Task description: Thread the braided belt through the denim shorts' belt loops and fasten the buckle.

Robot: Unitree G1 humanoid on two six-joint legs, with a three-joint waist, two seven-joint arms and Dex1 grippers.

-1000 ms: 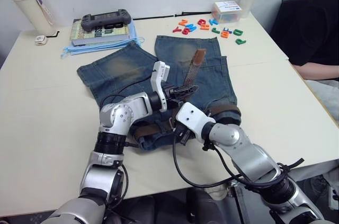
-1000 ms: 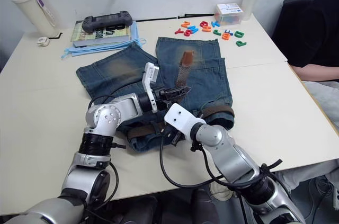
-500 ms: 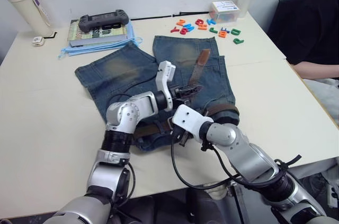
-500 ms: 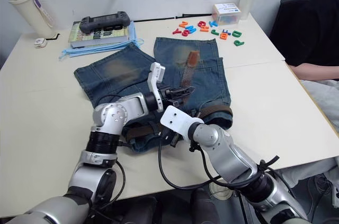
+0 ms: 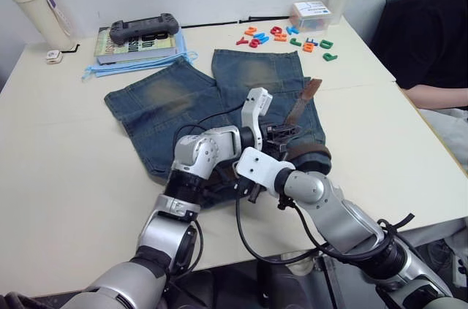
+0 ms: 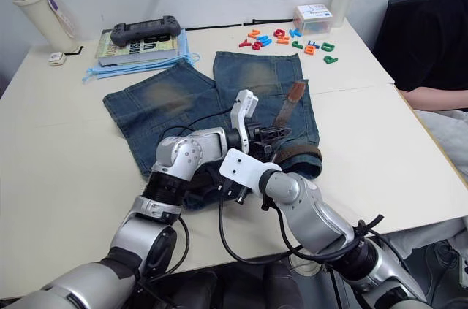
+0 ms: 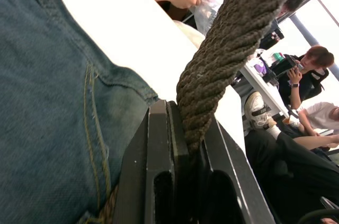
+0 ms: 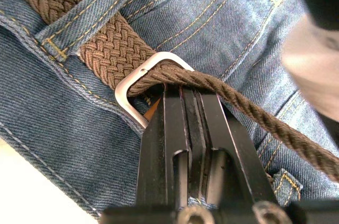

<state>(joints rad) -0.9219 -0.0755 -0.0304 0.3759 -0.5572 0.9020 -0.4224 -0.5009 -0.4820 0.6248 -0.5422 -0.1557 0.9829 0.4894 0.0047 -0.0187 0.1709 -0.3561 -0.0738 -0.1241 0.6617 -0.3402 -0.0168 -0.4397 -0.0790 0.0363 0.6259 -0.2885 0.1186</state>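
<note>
L gripper [image 5: 287, 131], clamped on braided belt [image 5: 301, 102], swung its tail toward surface's right edge; R gripper [image 8: 183, 94] pinches buckle [image 8: 139, 83] — cinching underway.

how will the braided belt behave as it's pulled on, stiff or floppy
Probably floppy: the braided belt curves through the buckle and twists edge-on in the left gripper. Its weave looks coarse, so it likely grips well. The free tip stands up, suggesting some stiffness over short lengths.
</note>
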